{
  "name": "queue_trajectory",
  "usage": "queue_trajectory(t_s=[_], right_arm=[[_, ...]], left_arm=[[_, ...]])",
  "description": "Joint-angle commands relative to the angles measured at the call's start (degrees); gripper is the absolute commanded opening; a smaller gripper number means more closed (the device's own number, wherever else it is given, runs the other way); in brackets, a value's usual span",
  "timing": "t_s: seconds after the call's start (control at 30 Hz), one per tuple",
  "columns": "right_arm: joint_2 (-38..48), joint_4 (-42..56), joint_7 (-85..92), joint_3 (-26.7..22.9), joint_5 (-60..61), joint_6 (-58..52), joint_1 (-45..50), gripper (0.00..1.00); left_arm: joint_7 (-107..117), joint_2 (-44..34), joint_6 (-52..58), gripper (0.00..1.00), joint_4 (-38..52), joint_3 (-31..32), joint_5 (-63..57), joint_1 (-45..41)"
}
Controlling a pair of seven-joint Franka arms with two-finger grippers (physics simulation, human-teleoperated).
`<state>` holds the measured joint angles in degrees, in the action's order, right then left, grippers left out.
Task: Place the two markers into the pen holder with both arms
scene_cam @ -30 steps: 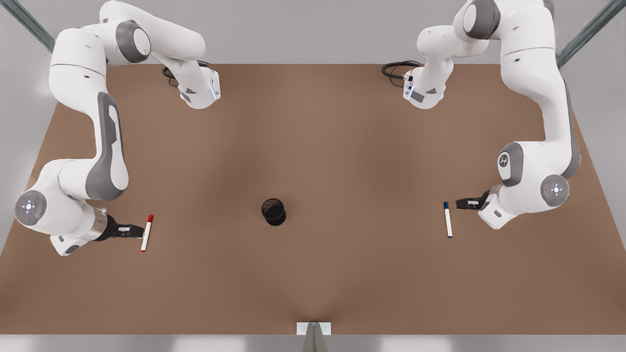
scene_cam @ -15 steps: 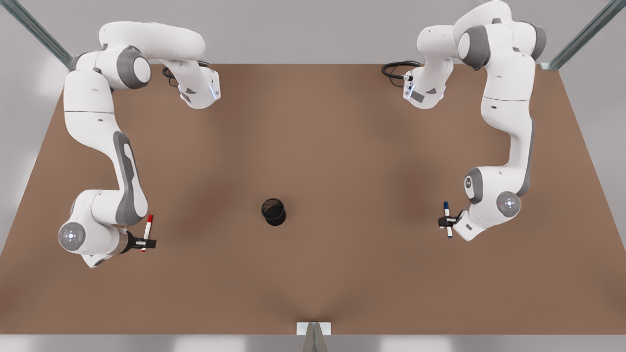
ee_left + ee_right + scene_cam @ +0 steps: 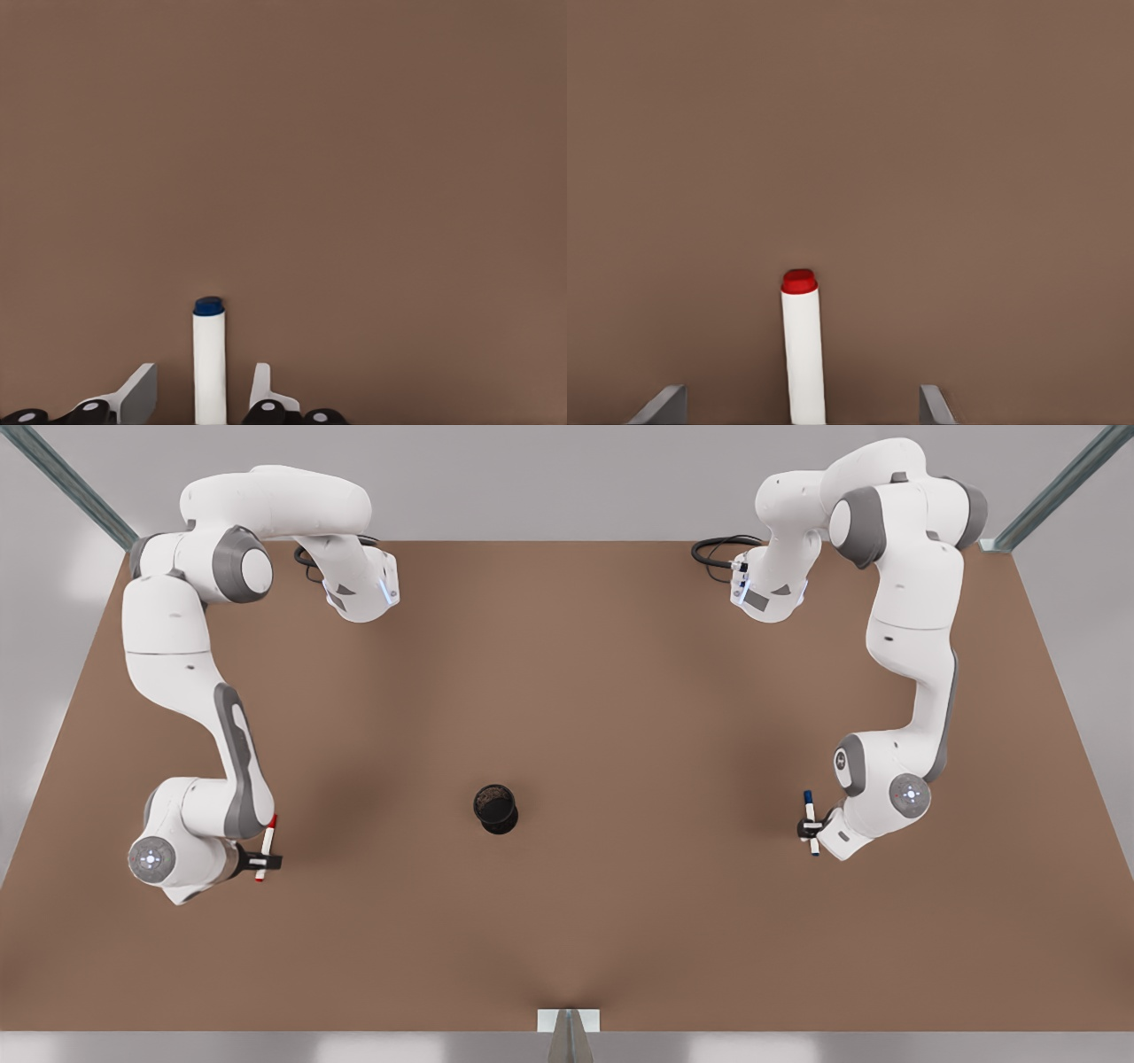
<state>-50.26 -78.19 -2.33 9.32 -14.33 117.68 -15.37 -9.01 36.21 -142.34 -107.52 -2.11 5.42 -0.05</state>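
The red-capped marker (image 3: 267,840) lies on the brown table (image 3: 567,691) at the front view's left. My right gripper (image 3: 263,861) straddles its lower end, open, with wide gaps on both sides of the barrel (image 3: 803,354). The blue-capped marker (image 3: 809,813) lies at the front view's right. My left gripper (image 3: 808,831) is open around its middle, and its fingers (image 3: 140,391) stand close to the barrel (image 3: 209,363) without touching. The black pen holder (image 3: 495,808) stands upright mid-table, far from both grippers.
The two arm bases (image 3: 359,589) (image 3: 769,593) sit at the table's far edge with black cables (image 3: 719,549) beside them. A small metal bracket (image 3: 568,1020) is at the near edge. Bare table lies between each marker and the holder.
Both grippers swung from beside their markers to straddle them, fingers now on either side of each barrel. Both arms folded in and sank lower. The markers and holder have not moved.
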Motion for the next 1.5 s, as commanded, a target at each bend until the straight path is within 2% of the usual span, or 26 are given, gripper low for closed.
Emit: queue_trajectory(t_s=[0.0, 0.17, 0.23, 0.4, 0.77, 0.9, 1.0, 1.07, 1.17, 1.23, 1.37, 1.4, 1.47], right_arm=[[0.1, -0.4, 0.5, 0.0, -0.9, 2.2, -0.2, 0.97], [-0.4, -0.4, 0.5, 0.2, -0.9, 3.1, -0.2, 0.78], [-0.9, -0.4, 0.5, 0.2, -0.9, 3.9, -0.1, 0.77], [-1.0, -0.4, 0.4, 0.3, -0.9, 3.9, -0.1, 0.66], [-1.3, -0.5, 0.4, 0.3, -0.9, 4.0, 0.0, 0.6], [-1.3, -0.8, 0.5, 0.3, -0.9, 4.1, 0.0, 0.59], [-1.3, -0.8, 0.6, 0.3, -0.9, 4.1, -0.1, 0.57], [-1.3, -0.8, 0.6, 0.3, -0.9, 4.1, 0.0, 0.56], [-1.3, -0.8, 0.5, 0.3, -0.9, 4.1, 0.0, 0.56], [-1.3, -0.8, 0.5, 0.4, -0.9, 4.1, 0.0, 0.56], [-1.3, -0.8, 0.6, 0.4, -0.9, 4.1, 0.0, 0.49], [-1.3, -0.8, 0.6, 0.4, -0.9, 4.1, 0.0, 0.48], [-1.3, -0.8, 0.7, 0.4, -0.9, 4.1, 0.0, 0.46]], left_arm=[[-0.9, 0.0, -0.7, 0.63, 0.0, 0.0, -0.1, 0.0], [-0.9, 0.0, -0.7, 0.54, 0.0, 0.0, -0.1, 0.0], [-0.9, 0.0, -0.7, 0.47, 0.0, 0.0, 0.0, 0.0], [-0.7, 0.4, -0.7, 0.44, 0.0, 0.1, 0.3, -0.3], [0.0, 0.4, -0.7, 0.27, 0.0, 0.1, 0.3, -0.4], [0.2, -0.1, -0.4, 0.25, 0.0, 0.1, 0.3, -0.4], [-0.6, -3.4, 1.2, 0.24, 0.2, 0.2, 0.1, -0.4], [-0.5, -8.0, 6.1, 0.21, 0.5, 0.6, 0.3, -0.5], [-0.3, -12.6, 8.6, 0.21, 2.0, 4.5, 1.4, -0.5], [-0.2, -14.6, 12.4, 0.21, 4.9, 7.8, 11.8, -0.6], [-0.2, -13.5, 12.7, 0.21, 14.1, 19.0, 20.6, -1.6], [-5.6, -11.2, 11.6, 0.21, 18.0, 21.5, 20.8, -3.8], [-20.9, -9.9, 4.0, 0.21, 19.0, 22.8, 24.8, -8.1]])
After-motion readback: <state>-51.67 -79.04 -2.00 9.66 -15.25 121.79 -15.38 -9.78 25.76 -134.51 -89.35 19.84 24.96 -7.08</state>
